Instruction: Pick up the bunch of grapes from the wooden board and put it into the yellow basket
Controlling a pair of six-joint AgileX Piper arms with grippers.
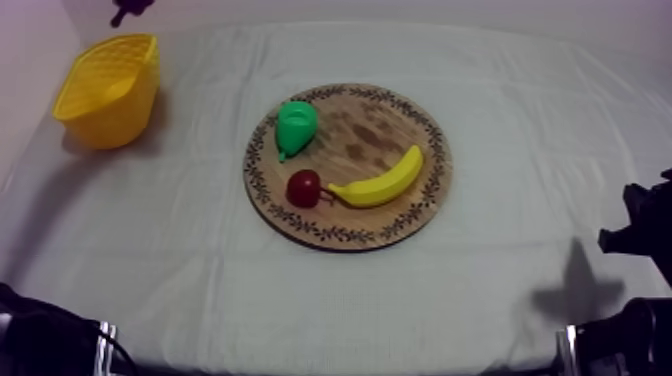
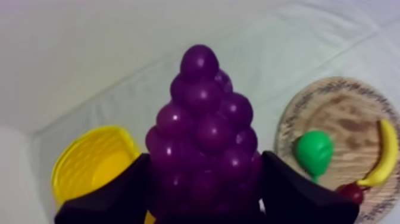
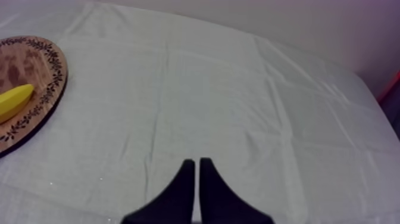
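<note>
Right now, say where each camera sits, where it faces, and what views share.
Top view: overhead, slanting down on the wooden board; right arm at its edge.
Left wrist view: over the left gripper, shut on the bunch of grapes, facing the yellow basket.
Right wrist view: low, across the cloth; right gripper shut.
All share the banana.

Green pear [image 1: 296,127], lying apart from the other fruit, yellow banana [image 1: 380,180], curved, one end just beside small red fruit [image 1: 304,187], grey-white cloth [image 1: 520,290], creased, over table.
</note>
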